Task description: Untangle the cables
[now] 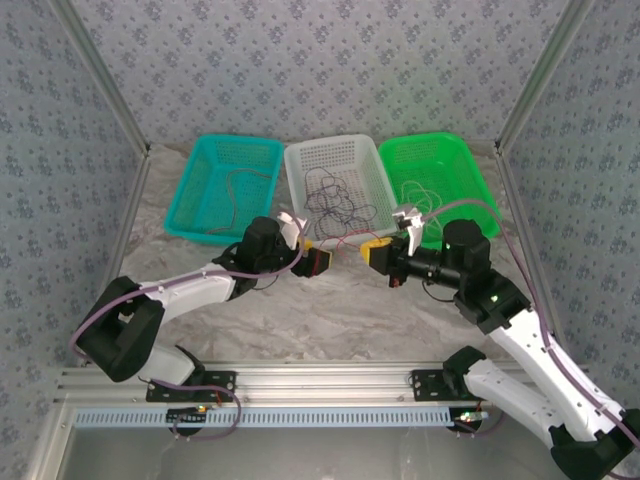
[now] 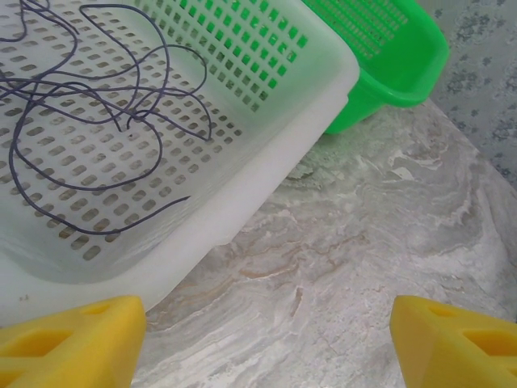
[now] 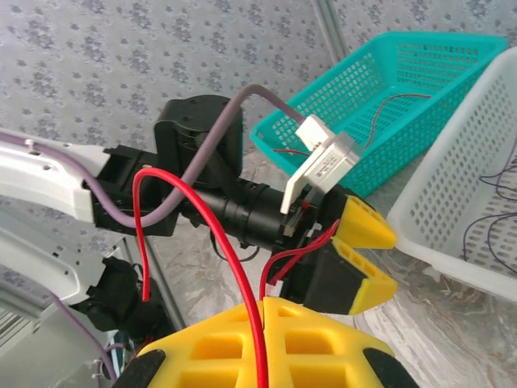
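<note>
Our left gripper (image 1: 325, 260) stands wide open; facing it, our right gripper (image 3: 262, 319) is closed on a red cable (image 3: 241, 267).

The pale, marbled counter (image 1: 340, 300) spreads across the middle of the top view, veined in grey and tan. Three perforated plastic baskets stand directly on it in a row along its far edge: a teal basket (image 1: 183, 200) at upper left, a white basket (image 1: 296, 190) at upper centre and a green basket (image 1: 476, 185) at upper right, each just beside the next.
</note>
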You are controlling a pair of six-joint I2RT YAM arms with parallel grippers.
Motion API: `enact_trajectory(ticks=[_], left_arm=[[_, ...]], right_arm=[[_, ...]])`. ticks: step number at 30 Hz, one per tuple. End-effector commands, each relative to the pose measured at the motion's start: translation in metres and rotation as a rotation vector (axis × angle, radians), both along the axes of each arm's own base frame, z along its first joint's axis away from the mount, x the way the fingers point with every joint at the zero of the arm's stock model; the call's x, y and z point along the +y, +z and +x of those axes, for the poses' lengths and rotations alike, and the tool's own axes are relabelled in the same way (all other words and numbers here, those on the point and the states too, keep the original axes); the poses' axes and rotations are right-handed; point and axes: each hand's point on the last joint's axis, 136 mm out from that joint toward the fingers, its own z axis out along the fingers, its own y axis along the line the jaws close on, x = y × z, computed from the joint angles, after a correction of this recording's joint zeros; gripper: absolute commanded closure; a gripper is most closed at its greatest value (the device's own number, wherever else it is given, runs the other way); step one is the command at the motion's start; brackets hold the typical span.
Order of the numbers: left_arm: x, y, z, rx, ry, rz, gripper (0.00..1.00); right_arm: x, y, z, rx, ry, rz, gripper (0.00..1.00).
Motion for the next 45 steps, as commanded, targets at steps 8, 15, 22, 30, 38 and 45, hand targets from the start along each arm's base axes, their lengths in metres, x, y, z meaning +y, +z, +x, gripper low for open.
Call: enact_trajectory(ticks=[8,15,22,30,38,45], left_arm=[[-0.005,0.019,0.009,-0.058,0.026,-0.059,0.39],[0.003,0.025,0.008,-0.073,0.064,-0.064,0.93],[0.045,0.015,0.032,-0.003,0.300,-0.014,1.00],[0.093,0.029,0.055,0.129,0.509,-0.188,1.00],[0.141,0.046,0.061,0.201,0.678,-0.357,1.00],[0.178,0.049,0.045,0.164,0.787,-0.352,1.00]], right_arm=[[-0.008,0.015,-0.020,-0.080,0.032,0.056,1.00],[-0.012,0.016,-0.016,-0.101,-0.001,0.049,1.00],[-0.025,0.019,-0.013,-0.148,-0.067,-0.002,1.00],[-0.043,0.021,-0.005,-0.269,-0.175,-0.014,1.00],[-0.030,0.055,0.019,-0.391,-0.196,0.087,1.00],[-0.001,0.070,0.055,-0.366,-0.168,0.141,1.00]])
